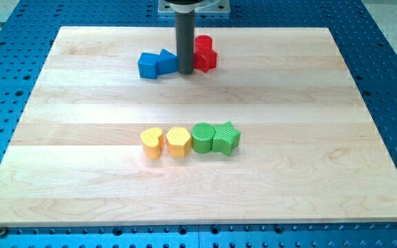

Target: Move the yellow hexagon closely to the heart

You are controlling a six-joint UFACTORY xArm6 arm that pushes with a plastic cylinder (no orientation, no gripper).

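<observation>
The yellow hexagon (178,142) sits just below the board's middle, a small gap from the yellow heart (152,142) on its left. A green round block (202,138) touches the hexagon's right side, and a green star (226,138) follows it, so the row runs left to right. My tip (186,72) is at the view's top, far above this row, between the blue blocks (156,64) and the red blocks (205,54).
The wooden board (81,172) lies on a blue perforated table (391,83). Two blue blocks touch each other left of the rod. The red blocks sit right of the rod, one partly behind the other.
</observation>
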